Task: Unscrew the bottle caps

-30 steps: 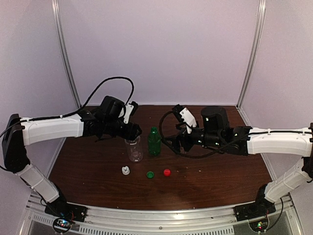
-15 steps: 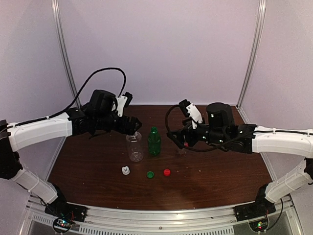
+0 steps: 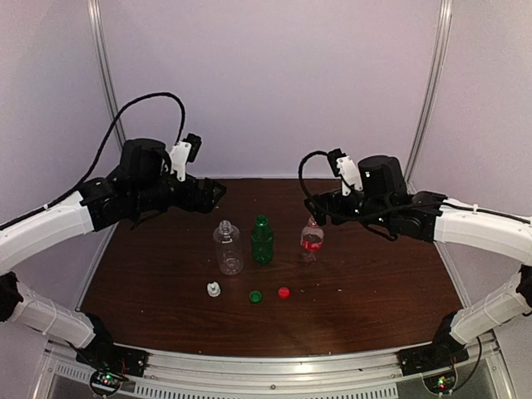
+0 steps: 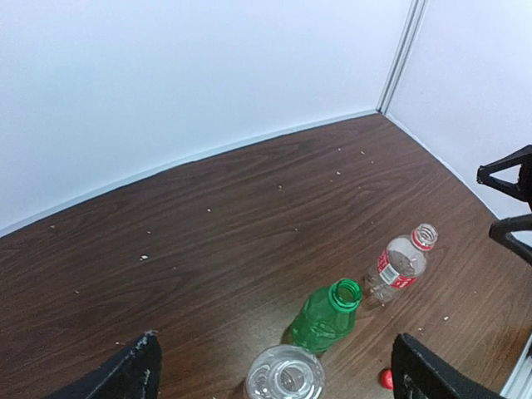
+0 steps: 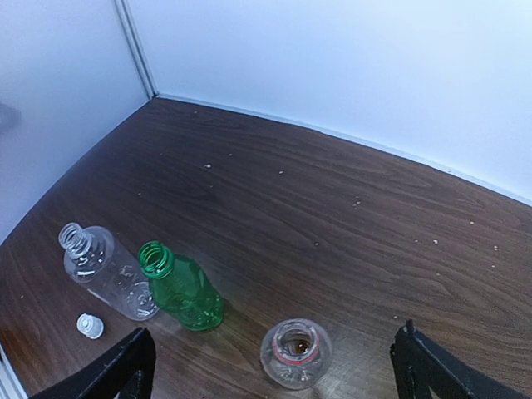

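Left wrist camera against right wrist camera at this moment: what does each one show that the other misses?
Only the left wrist view shows the small round red plastic cap at its bottom edge and the right arm's black fingers at its right edge. Only the right wrist view shows the small white plastic cap beside the wide clear plastic bottle. Both show that bottle, the green plastic bottle and the clear red-labelled bottle, all uncapped, standing on the dark wooden table.

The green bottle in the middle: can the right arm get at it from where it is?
Probably yes, from above. The right arm hangs raised with open jaws, and nothing stands over the green bottle. Coming in sideways, the red-labelled bottle stands in between.
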You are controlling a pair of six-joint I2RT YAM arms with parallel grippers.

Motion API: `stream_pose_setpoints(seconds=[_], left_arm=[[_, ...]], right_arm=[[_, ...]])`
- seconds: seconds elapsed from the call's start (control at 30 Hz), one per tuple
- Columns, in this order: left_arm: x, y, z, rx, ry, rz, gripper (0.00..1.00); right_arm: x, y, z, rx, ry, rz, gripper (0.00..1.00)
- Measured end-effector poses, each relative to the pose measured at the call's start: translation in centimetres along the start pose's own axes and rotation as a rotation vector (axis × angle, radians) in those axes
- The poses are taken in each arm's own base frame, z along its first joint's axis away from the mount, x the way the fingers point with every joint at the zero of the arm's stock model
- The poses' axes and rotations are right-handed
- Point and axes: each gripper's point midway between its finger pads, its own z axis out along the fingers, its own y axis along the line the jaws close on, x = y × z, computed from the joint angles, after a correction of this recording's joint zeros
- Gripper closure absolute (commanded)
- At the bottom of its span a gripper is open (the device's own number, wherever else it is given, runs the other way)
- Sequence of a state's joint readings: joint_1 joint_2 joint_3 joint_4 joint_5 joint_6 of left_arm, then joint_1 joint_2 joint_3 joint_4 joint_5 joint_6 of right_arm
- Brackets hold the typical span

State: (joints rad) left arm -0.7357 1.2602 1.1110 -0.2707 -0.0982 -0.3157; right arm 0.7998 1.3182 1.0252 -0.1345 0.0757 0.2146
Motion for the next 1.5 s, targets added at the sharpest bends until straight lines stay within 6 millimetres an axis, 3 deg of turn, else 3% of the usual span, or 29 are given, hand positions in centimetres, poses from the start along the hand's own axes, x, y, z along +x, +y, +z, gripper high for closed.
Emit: stream_pose_setpoints(seconds=[0.3,0.5,0.87,1.07,1.5], left_arm=[[-2.5,3.5,-3.3,-0.103,-0.091,-0.008,0.02],[-2.3,5.7,-4.9,-0.145,-0.118,-0.031,0.02],[-2.8,6.3,-6.0,-0.149,-0.166,0.013,0.03],[-2.0,6.6,-6.9,-0.164,-0.195,0.038,0.02],[-0.9,7.4,-7.6,-0.205,-0.210,0.040,0.02]], right_arm=[[-2.2,-4.5,-0.7,0.156,-0.008,0.037,0.00],[-3.4,-6.1,-1.2,0.217,-0.021,0.005,0.00],[-5.7,-6.3,-3.0,0.228,-0.065,-0.062,0.00],[-6.6,-6.3,-4.8,0.223,-0.122,-0.069,0.00],[-5.9,-6.7,-5.4,0.231,-0.148,-0.077,0.00]])
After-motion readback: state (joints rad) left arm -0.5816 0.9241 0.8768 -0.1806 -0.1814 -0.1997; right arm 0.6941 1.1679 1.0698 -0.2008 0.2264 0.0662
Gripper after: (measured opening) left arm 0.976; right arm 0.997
